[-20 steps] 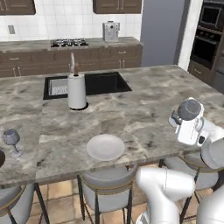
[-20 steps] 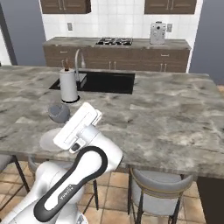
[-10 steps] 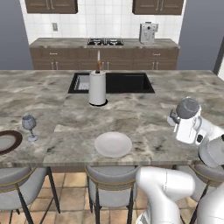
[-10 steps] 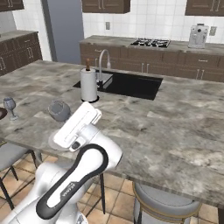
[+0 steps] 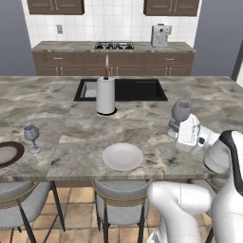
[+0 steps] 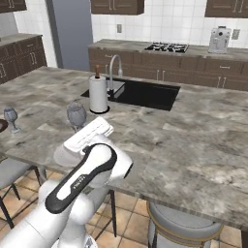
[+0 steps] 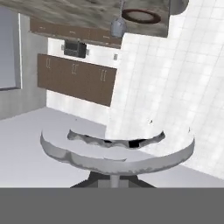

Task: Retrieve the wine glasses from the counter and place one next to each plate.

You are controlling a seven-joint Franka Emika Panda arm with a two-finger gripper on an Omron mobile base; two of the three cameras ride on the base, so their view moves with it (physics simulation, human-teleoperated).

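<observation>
Kitchen with white tiled wall, dark cabinets and back counter [image 5: 71, 46] carrying hob [image 5: 113, 45] and coffee machine [image 5: 161, 35]. In front, large marbled island [image 5: 142, 128] with black sink [image 5: 135, 89] and stools [image 5: 118, 209] below the near edge. On island: paper roll [image 5: 106, 95] upright just beside sink, white plate [image 5: 123, 156] near front edge, brown-rimmed plate [image 5: 7, 154] at far left, cut by the picture edge. One glass [image 5: 32, 136] upright just right of brown-rimmed plate, apart from it. Second glass [image 5: 181, 110] held up above island surface, well right of white plate, bowl up, stem down between the pincer tips. Pincer [image 5: 176, 127] closed on this glass stem; in right base view same glass [image 6: 76, 116] just above white hand. Hand view rolled over: glass foot [image 7: 117, 151] close before camera, far glass [image 7: 117, 27] and brown-rimmed plate [image 7: 141, 16] at top.
</observation>
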